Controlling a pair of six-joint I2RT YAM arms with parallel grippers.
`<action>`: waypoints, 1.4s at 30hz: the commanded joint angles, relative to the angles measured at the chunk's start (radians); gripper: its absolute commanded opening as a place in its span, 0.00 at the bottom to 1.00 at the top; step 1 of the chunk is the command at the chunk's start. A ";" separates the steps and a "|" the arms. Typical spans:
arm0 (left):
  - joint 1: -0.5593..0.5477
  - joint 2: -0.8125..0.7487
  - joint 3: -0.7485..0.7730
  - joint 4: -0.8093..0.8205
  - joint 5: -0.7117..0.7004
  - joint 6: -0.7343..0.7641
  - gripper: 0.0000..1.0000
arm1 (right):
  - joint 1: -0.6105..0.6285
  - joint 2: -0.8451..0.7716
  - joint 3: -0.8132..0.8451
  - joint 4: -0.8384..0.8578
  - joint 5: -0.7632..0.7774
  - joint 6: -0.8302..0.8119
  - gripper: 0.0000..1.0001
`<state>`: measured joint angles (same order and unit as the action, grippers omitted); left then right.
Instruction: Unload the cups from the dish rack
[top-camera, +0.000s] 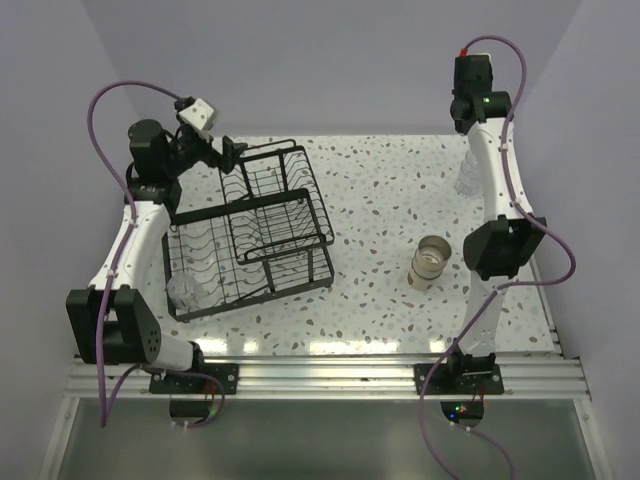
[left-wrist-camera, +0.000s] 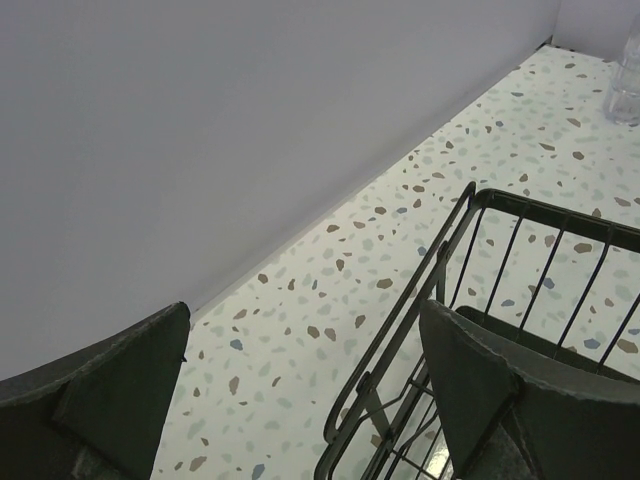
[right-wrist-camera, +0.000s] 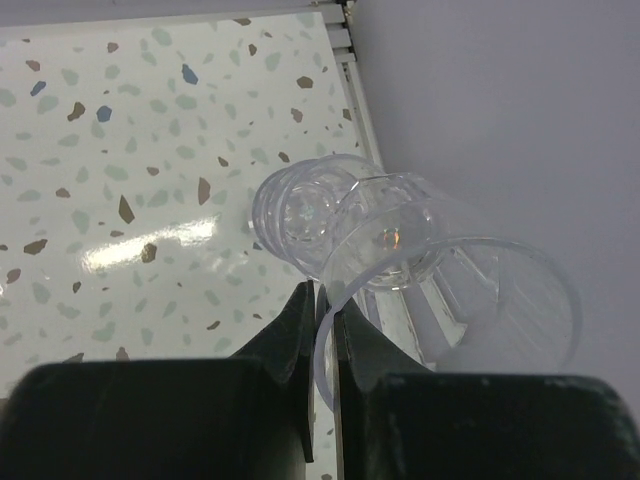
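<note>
The black wire dish rack stands at the left middle of the table, and its far corner shows in the left wrist view. A clear cup lies in its near left corner. My left gripper is open and empty, held above the rack's far left corner. My right gripper is shut on the rim of a clear cup, held over nested clear cups at the table's far right. A tan cup stands on the table at the right.
The walls close in behind and on both sides of the speckled table. The right arm's elbow hangs just right of the tan cup. The table's right edge rail runs close to the clear cups.
</note>
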<state>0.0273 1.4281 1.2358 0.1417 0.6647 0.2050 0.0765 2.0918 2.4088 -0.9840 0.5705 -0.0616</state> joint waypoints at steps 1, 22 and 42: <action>0.010 -0.034 -0.010 0.036 -0.017 0.036 1.00 | -0.017 -0.003 -0.005 0.086 -0.018 0.012 0.00; 0.011 -0.008 -0.004 0.036 -0.028 0.050 1.00 | -0.073 0.099 0.013 0.007 -0.135 0.203 0.00; 0.010 -0.005 0.008 0.016 -0.034 0.062 1.00 | -0.156 0.160 0.032 0.012 -0.248 0.238 0.14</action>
<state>0.0326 1.4265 1.2285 0.1402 0.6415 0.2478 -0.0643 2.2208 2.4104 -0.9829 0.3450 0.1585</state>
